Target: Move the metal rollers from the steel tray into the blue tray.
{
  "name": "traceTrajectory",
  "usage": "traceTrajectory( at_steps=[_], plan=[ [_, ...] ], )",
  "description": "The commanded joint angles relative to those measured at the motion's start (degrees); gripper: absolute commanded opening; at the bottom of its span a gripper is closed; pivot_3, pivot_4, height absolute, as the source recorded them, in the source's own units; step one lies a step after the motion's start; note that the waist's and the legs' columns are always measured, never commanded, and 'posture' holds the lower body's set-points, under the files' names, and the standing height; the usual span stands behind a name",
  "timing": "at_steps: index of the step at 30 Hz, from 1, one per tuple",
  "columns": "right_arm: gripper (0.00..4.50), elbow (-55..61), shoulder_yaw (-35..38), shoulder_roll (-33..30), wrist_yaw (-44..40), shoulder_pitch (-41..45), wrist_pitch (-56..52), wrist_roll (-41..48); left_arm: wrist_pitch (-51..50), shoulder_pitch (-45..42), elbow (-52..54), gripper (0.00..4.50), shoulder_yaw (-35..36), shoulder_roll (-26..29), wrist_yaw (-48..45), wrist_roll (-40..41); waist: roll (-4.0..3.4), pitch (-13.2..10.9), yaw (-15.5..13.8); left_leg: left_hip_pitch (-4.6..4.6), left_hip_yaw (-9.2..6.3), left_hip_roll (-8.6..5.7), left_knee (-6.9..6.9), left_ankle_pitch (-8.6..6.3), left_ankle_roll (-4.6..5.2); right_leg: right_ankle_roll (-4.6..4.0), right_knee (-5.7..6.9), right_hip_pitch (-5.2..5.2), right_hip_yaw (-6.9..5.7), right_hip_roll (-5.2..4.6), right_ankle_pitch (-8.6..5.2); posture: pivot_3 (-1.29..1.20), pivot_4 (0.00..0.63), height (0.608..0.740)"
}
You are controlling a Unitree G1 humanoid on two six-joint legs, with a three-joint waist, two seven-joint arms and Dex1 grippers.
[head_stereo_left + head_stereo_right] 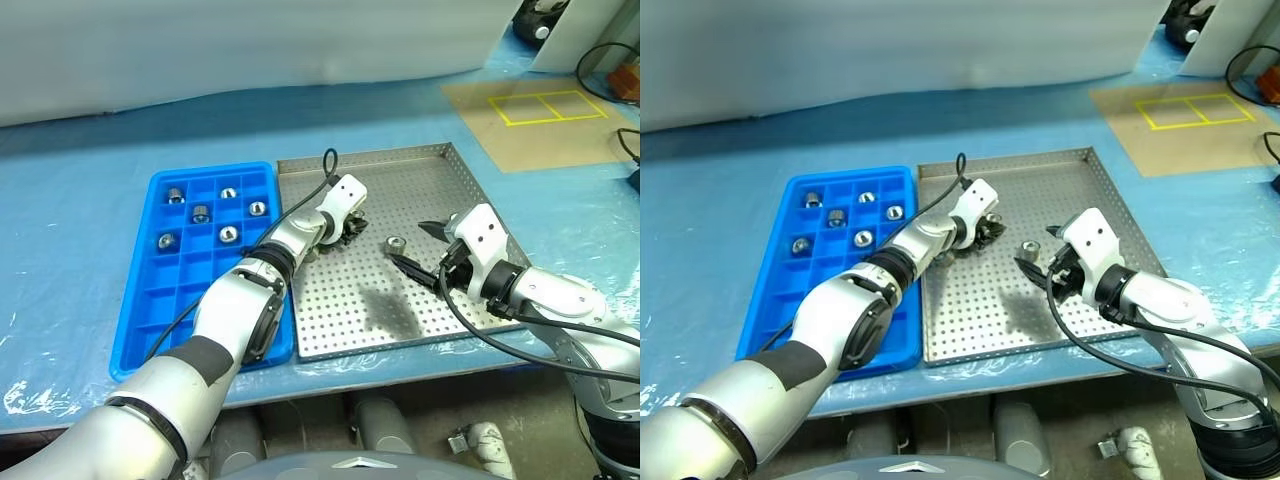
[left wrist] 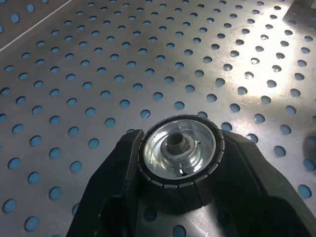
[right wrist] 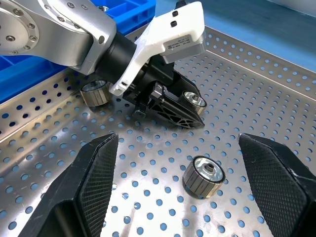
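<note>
Steel roller (image 2: 180,150) pinched in left jaws — hollow end faces wrist; right jaws spread.

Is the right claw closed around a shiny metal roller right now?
No, the right claw stands wide open, with a small shiny metal roller lying loose on the perforated steel tray between its fingers.

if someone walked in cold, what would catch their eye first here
Probably the left gripper, its black fingers shut on a shiny roller over the perforated steel tray. Next, the bright blue tray beside it, with six rollers already in its far compartments. The right gripper hangs open around a loose roller on the steel tray.
</note>
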State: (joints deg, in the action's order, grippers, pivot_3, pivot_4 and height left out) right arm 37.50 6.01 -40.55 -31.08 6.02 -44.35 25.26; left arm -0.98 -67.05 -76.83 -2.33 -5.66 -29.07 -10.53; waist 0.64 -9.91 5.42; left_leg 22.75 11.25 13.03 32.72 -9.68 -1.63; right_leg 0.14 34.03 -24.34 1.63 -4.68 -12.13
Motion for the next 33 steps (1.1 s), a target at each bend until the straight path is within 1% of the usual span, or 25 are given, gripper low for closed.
traceTrajectory(
  at_steps=[1, 8, 14, 15, 16, 19, 23, 26, 28, 30, 33],
  plan=[
    [4.02, -0.3, 1.4, 0.4, 0.5, 0.9, 0.4, 0.1, -0.6, 1.1, -0.6, 2.19, -0.4, 0.3, -0.4, -0.6, -0.01, 0.0, 0.0, 0.04, 0.00, -0.02, 0.00, -0.01, 0.02, 0.05, -0.08, 0.01, -0.01, -0.02, 0.04, -0.56, 0.150, 0.740],
    [4.02, -0.9, 1.5, 0.4, 0.5, 3.1, -0.6, 0.7, -0.1, 1.6, -0.4, 2.19, -0.3, -0.4, -0.4, -0.2, -0.01, 0.0, -0.2, 0.15, 0.01, -0.24, -0.01, -0.10, 0.20, 0.09, -0.21, 0.01, -0.01, -0.36, 0.08, -0.52, 0.150, 0.740],
    [4.02, -0.9, 1.3, 0.7, 0.8, 4.3, -1.4, 0.8, 0.6, 1.2, 0.1, 2.19, 1.9, -0.9, -2.9, 2.3, -0.02, 0.0, -0.4, 0.21, 0.02, -0.29, 0.03, -0.13, 0.25, 0.10, -0.21, 0.01, 0.01, -0.43, 0.09, -0.51, 0.150, 0.740],
    [4.02, -1.0, 1.2, 0.6, 0.7, 4.5, -1.4, 0.8, 0.8, 0.9, 0.2, 1.96, 2.1, -0.9, -3.6, 2.5, -0.02, 0.0, -0.4, 0.24, 0.02, -0.29, 0.03, -0.13, 0.27, 0.10, -0.23, 0.01, 0.01, -0.44, 0.09, -0.51, 0.150, 0.740],
    [4.02, -1.2, 1.2, 0.6, 0.7, 4.6, -1.4, 0.8, 0.9, 0.7, 0.3, 1.89, 2.2, -0.9, -4.1, 2.7, -0.02, 0.0, -0.6, 0.25, 0.02, -0.29, 0.03, -0.13, 0.32, 0.10, -0.24, 0.01, 0.01, -0.45, 0.09, -0.51, 0.150, 0.740],
    [4.02, -1.7, 0.9, 0.6, 0.5, 5.2, -1.2, 0.6, 1.4, -0.5, 0.9, 1.89, 2.7, -0.8, -4.9, 3.4, -0.02, 0.0, -0.8, 0.28, 0.02, -0.29, 0.03, -0.06, 0.49, 0.10, -0.26, 0.01, 0.02, -0.49, 0.10, -0.50, 0.150, 0.740],
    [4.02, -2.9, -0.2, 1.0, 0.5, 6.4, -0.5, 0.1, 2.2, -2.6, 2.6, 1.89, 4.5, -0.2, -9.4, 6.2, -0.02, 0.0, -1.4, 0.28, 0.03, -0.30, 0.04, -0.07, 0.49, 0.10, -0.25, 0.01, 0.02, -0.50, 0.10, -0.49, 0.150, 0.740],
    [4.02, -4.1, -1.6, 1.6, 0.3, 7.6, 0.5, -0.5, -0.7, -4.1, 5.4, 1.89, 7.8, 1.1, -15.8, 11.3, -0.03, 0.0, -1.6, 0.28, 0.03, -0.29, 0.04, -0.06, 0.48, 0.09, -0.24, 0.00, 0.03, -0.52, 0.11, -0.46, 0.150, 0.740],
    [4.02, -5.5, -2.7, 2.3, 0.0, 8.7, 1.5, -0.9, -3.4, -2.7, 10.6, 1.89, 8.2, 3.3, -22.3, 14.0, -0.03, 0.0, -1.7, 0.28, 0.04, -0.30, 0.02, -0.06, 0.48, 0.09, -0.24, 0.00, 0.03, -0.53, 0.11, -0.43, 0.150, 0.740],
    [4.02, -7.4, -4.3, 3.1, -0.8, 10.2, 2.8, -1.4, -6.0, 1.8, 20.6, 1.89, 6.8, 6.9, -28.7, 15.7, -0.05, 0.0, -1.7, 0.27, 0.06, -0.28, -0.01, -0.06, 0.48, 0.09, -0.24, -0.02, 0.03, -0.53, 0.11, -0.39, 0.150, 0.740],
    [4.02, -10.3, -6.2, 4.3, -2.2, 12.4, 4.7, -2.1, -12.8, 8.6, 35.6, 1.89, 5.8, 11.6, -31.9, 18.4, -0.09, 0.0, -1.8, 0.14, 0.13, -0.19, -0.14, -0.01, 0.41, 0.08, -0.20, -0.05, 0.03, -0.51, 0.11, -0.32, 0.150, 0.740]
  ],
)
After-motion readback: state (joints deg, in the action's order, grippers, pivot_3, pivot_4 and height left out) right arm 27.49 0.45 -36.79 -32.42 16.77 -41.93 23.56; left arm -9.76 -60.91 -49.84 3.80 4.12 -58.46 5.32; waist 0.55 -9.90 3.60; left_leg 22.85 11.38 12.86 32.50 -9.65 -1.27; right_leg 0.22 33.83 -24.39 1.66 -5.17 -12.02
